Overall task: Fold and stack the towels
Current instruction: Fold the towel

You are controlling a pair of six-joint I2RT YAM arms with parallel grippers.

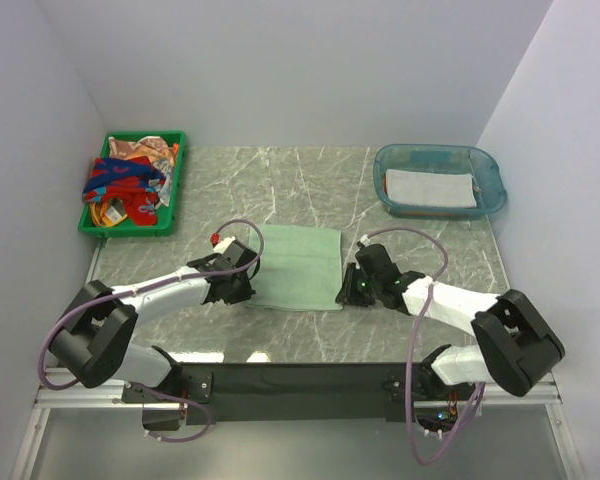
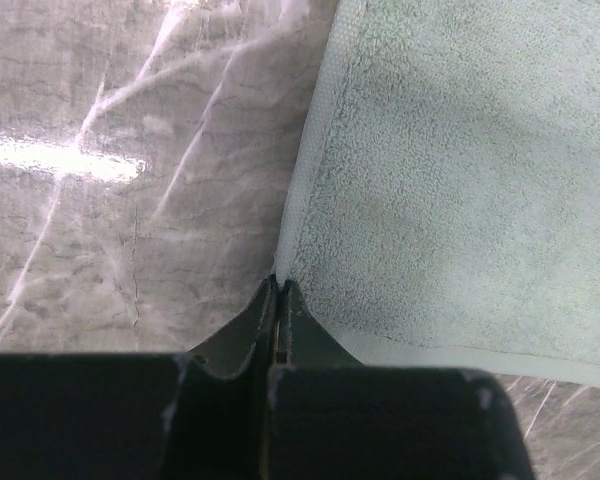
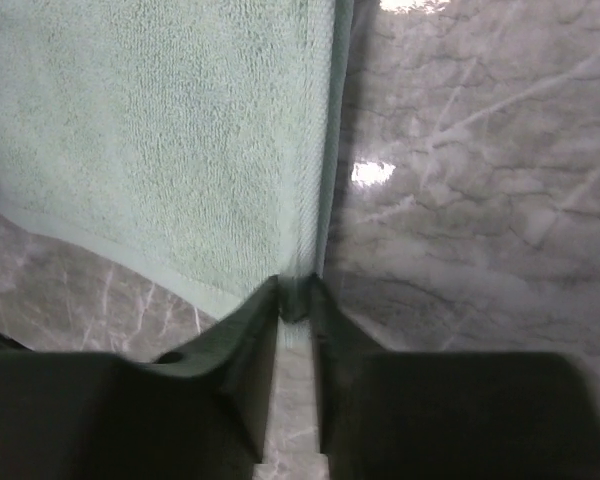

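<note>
- Left gripper has its black fingers pressed flat together, pinching the left hem of the green towel close to that towel's near left corner.
- Right gripper stands only narrowly parted. The green towel's right hem sits between the tips, and a thin slit of table shows lower down between the two fingers.
- The green towel is sage terry cloth with a fine looped nap and a flat woven border. It lies spread as a near-square on the table. From above, the left gripper and right gripper flank its near corners.
- Along the right edge two layers of the cloth show, one just inside the other.
- The table is glossy grey-green stone pattern with pale veins and bright glare spots.
- Far left of the green towel stands a green tray, rectangular hard plastic. It holds a loose heap: a red towel with blue lettering on top, a tan patterned towel behind it, and an orange towel in front.
- Far right of the green towel sits a blue tub, clear plastic with rounded corners. Inside it a whitish towel lies flat as a neat rectangle.
</note>
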